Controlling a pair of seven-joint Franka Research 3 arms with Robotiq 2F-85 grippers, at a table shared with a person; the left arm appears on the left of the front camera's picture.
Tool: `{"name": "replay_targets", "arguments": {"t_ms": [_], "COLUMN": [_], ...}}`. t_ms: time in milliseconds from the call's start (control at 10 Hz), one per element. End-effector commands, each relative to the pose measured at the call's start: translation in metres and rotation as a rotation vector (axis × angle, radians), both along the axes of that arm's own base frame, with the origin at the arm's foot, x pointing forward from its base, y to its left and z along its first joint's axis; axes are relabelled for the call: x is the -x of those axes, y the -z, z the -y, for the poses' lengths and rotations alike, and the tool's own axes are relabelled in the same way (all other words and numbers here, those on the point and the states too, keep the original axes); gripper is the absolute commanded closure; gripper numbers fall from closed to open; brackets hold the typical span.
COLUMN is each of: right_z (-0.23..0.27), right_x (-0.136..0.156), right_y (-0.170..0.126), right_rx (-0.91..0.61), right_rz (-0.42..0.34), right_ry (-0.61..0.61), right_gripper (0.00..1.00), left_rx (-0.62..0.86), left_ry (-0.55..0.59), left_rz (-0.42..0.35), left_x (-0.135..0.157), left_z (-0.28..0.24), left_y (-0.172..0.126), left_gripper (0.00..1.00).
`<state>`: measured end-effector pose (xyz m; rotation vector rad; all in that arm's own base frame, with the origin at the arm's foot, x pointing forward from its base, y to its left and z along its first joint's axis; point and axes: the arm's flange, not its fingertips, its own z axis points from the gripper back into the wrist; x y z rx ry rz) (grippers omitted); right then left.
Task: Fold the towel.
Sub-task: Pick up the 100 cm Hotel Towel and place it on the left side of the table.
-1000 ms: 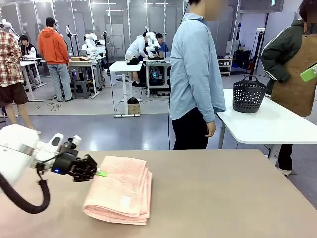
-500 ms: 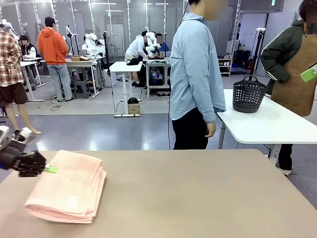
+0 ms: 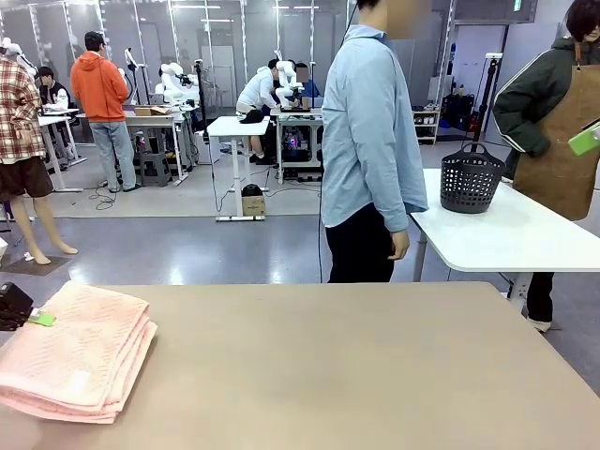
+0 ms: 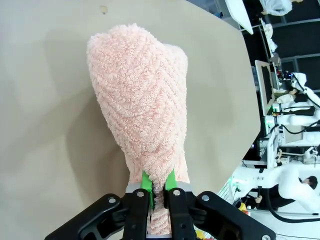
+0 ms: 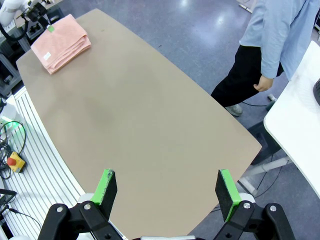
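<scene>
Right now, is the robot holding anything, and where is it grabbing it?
The left gripper pinches the folded towel at its edge; the right gripper holds nothing.

left black gripper (image 3: 21, 310): mostly cut off at the front view's left edge
folded salmon-pink terry towel (image 3: 75, 352): left end cropped there; held edge buried between green pads (image 4: 146, 181)

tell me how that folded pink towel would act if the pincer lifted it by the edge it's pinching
The towel is soft terry in stacked layers, so it would likely droop and the folds fall open. The left pincer nips only one narrow edge, so the rest would probably hang. Its fuzzy pile looks grippy, so slipping seems unlikely.
</scene>
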<state>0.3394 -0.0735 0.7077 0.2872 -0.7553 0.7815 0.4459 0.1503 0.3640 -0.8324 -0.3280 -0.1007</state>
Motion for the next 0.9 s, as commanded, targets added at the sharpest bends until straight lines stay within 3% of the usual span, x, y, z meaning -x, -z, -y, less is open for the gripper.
{"name": "replay_targets", "arguments": {"t_ms": [0,200,300,400,500,600,800], "right_z": [-0.002,-0.002,-0.002,-0.002,-0.002,-0.002,-0.002], "right_x": [0.0,0.0,0.0,0.0,0.0,0.0,0.0], "right_y": [-0.002,-0.002,-0.002,-0.002,-0.002,-0.002,-0.002], "right_rx": [0.0,0.0,0.0,0.0,0.0,0.0,0.0], "right_rz": [-0.007,-0.007,-0.007,-0.007,-0.007,-0.007,-0.007], "right_ry": [0.018,0.018,0.018,0.018,0.018,0.018,0.018], "right_gripper": [0.0,0.0,0.0,0.0,0.0,0.0,0.0], "left_rx": [-0.012,-0.048,-0.053,-0.055,-0.065,-0.073,-0.068], "left_ry": [0.018,-0.005,-0.021,-0.036,-0.034,-0.038,-0.043], "left_rz": [-0.03,-0.035,-0.034,-0.03,-0.025,-0.021,0.008], "left_x": [-0.012,-0.017,-0.018,-0.018,-0.016,-0.014,-0.008], "left_z": [-0.01,-0.01,-0.011,-0.011,-0.01,-0.01,-0.011], "left_y": [0.006,0.012,0.013,0.012,0.011,0.009,-0.003], "left_gripper": [0.89,0.89,0.76,0.48,0.33,0.05,0.0]}}
